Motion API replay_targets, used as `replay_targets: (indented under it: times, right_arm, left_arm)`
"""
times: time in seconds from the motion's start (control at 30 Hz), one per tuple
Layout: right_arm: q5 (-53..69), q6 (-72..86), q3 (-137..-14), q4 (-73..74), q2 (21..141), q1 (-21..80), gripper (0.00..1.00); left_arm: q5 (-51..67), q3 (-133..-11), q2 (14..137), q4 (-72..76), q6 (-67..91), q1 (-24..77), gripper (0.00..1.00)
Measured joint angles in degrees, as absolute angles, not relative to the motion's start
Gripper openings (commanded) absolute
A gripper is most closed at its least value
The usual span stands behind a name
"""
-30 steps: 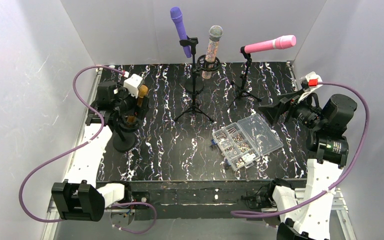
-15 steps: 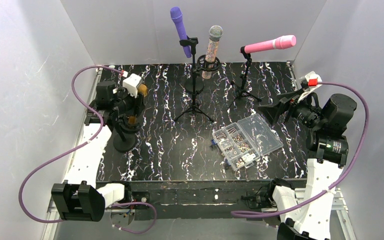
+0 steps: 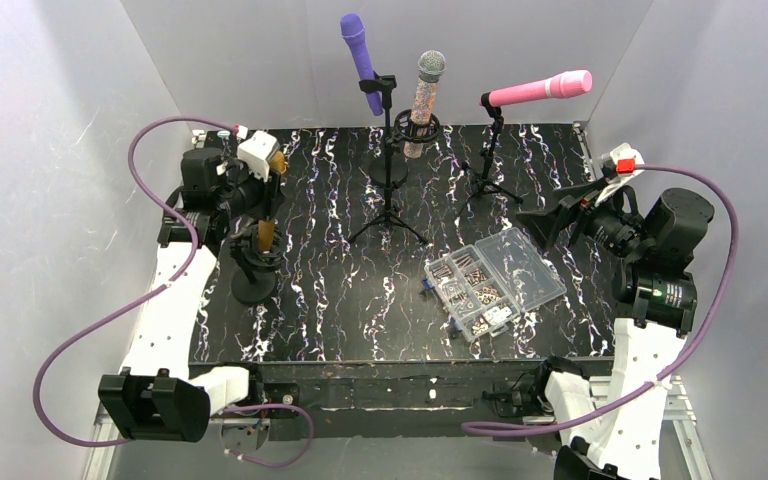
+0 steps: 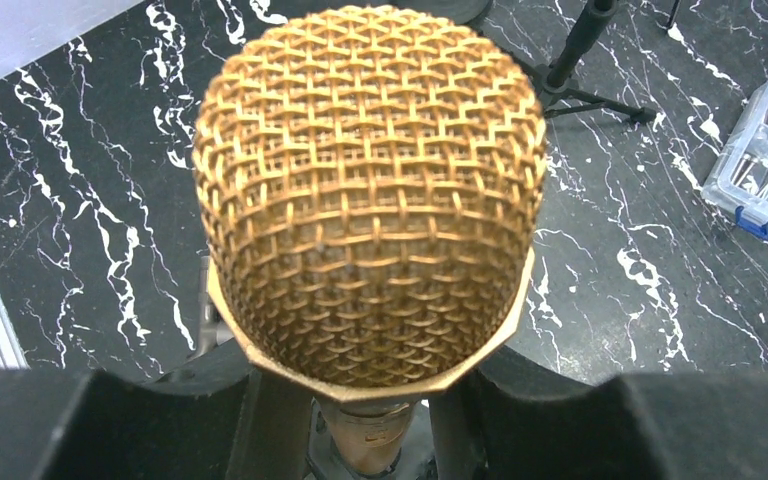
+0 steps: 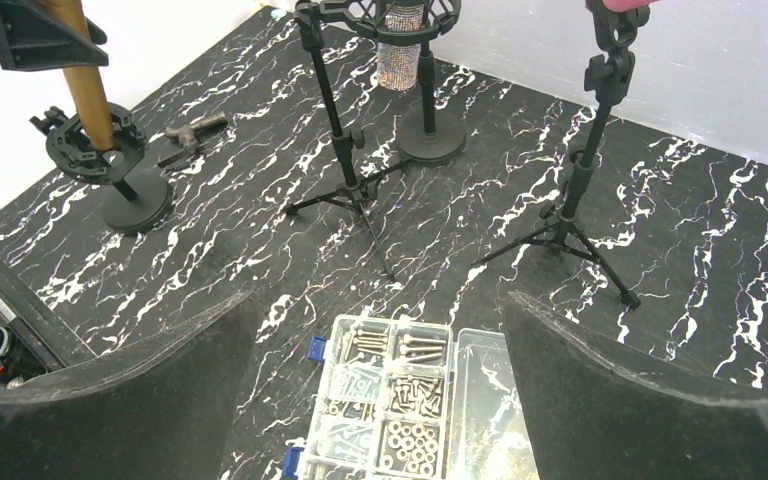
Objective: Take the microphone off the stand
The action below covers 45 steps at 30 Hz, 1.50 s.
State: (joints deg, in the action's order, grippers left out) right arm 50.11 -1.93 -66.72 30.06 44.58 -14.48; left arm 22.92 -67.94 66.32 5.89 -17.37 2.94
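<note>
Left end effector [image 4: 370,415] points sideways, clamped around the gold microphone [image 4: 370,190] neck.

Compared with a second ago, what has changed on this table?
The left pincer closed around the gold mesh-headed microphone and lifted it, shifting back and left; its handle is still in the black round-based stand. The open right pincer and clear plastic screw box stayed put.
</note>
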Motion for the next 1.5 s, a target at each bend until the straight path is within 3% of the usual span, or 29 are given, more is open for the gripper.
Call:
replay_targets:
  times: [0.57,0.6,1.0,1.5]
  right_arm:
    - [51.8,-1.2,-69.2,29.5,46.1,-11.9,1.0]
    - [51.9,-0.8,-69.4,29.2,46.3,-11.2,0.97]
    - [47.0,0.2,-69.7,25.6,52.0,9.0,0.93]
    - [43.9,-0.3,-65.1,23.8,53.2,11.0,0.93]
  left_arm:
    - [26.5,-88.2,68.8,-5.7,-2.5,3.3,0.0]
    - [27.0,-88.6,68.8,-6.4,-0.7,3.6,0.0]
    - [26.0,-83.0,69.2,-9.7,17.2,17.9,0.0]
    - [17.9,-74.8,74.8,-13.0,27.0,26.1,0.0]
